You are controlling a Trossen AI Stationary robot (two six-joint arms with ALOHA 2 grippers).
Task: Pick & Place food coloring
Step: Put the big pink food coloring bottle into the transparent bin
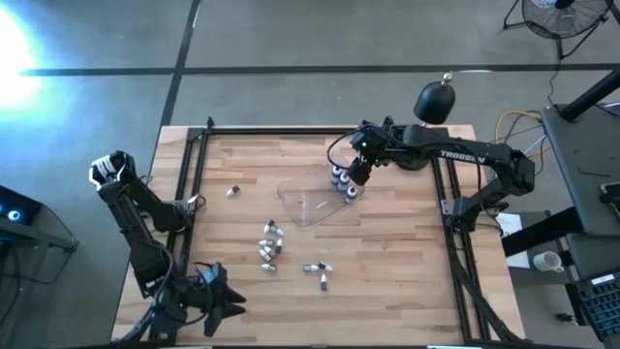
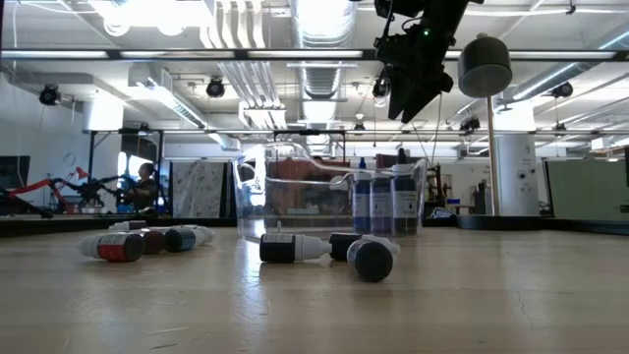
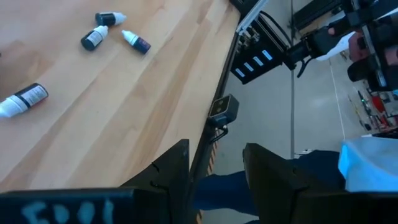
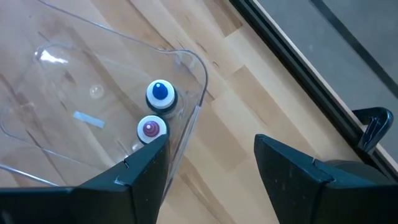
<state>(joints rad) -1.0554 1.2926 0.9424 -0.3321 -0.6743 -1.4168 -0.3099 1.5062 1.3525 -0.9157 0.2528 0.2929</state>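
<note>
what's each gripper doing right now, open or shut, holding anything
Left gripper: fingers open, holding nothing, moving slowly over the table's near-left corner.
Right gripper: fingers open, empty, above the clear plastic tray.

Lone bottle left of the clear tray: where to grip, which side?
Grip the lone bottle across its body, straight down from above. It seems to lie flat on the table, apart from the other bottles, leaving finger room either side. The right end effector, open, hangs over the clear tray; the left end effector moves slowly over the table's near-left corner.

Grey concrete floor (image 1: 291, 39), ceiling ducts (image 2: 324, 20) w/ strip lights, fan (image 1: 562, 19)
</note>
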